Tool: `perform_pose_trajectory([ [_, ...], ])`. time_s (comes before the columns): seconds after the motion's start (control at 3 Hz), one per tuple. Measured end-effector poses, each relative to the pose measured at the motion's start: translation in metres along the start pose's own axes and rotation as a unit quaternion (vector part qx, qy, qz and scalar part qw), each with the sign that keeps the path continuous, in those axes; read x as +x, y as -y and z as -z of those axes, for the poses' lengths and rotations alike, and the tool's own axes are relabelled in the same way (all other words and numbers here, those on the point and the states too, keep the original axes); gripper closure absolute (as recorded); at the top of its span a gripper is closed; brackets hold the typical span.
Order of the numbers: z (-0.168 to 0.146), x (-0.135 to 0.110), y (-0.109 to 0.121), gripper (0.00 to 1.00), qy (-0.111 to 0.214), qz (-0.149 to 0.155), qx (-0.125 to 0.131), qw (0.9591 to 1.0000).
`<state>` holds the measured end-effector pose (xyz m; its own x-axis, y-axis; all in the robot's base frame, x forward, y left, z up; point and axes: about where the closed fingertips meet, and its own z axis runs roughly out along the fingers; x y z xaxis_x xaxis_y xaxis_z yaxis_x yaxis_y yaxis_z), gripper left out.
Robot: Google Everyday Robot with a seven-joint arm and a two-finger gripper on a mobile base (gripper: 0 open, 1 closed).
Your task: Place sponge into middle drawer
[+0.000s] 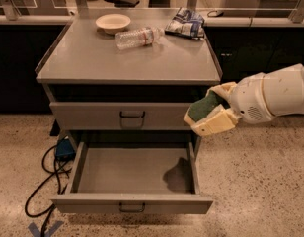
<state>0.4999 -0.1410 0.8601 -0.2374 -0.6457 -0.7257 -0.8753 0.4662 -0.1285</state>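
Smooth white rounded arm casing (275, 95); end effector (208, 110), mid-right, has blocky cream-coloured fingers (214, 125).

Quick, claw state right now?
Claw: shut on the sponge, above the right side of the open drawer.

middle drawer (132, 171) pulled out, wide open for entry from above, back bit tucked under closed drawer (88, 116). gripper (207, 116) clamping sponge (203, 107) hangs over its right wall, below counter (93, 58) edge. cables (41, 181) on floor, left side.
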Motion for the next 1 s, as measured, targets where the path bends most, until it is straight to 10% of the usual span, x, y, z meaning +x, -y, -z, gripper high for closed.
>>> perform_pose_trajectory([
  [0.33, 0.0, 0.0, 0.0, 1.0, 0.0, 0.0, 0.0, 1.0],
  [0.67, -0.056, 0.02, -0.032, 1.0, -0.005, -0.019, -0.052, 0.9984],
  [1.0, -0.164, 0.045, -0.1, 1.0, 0.004, -0.04, -0.147, 0.9883],
])
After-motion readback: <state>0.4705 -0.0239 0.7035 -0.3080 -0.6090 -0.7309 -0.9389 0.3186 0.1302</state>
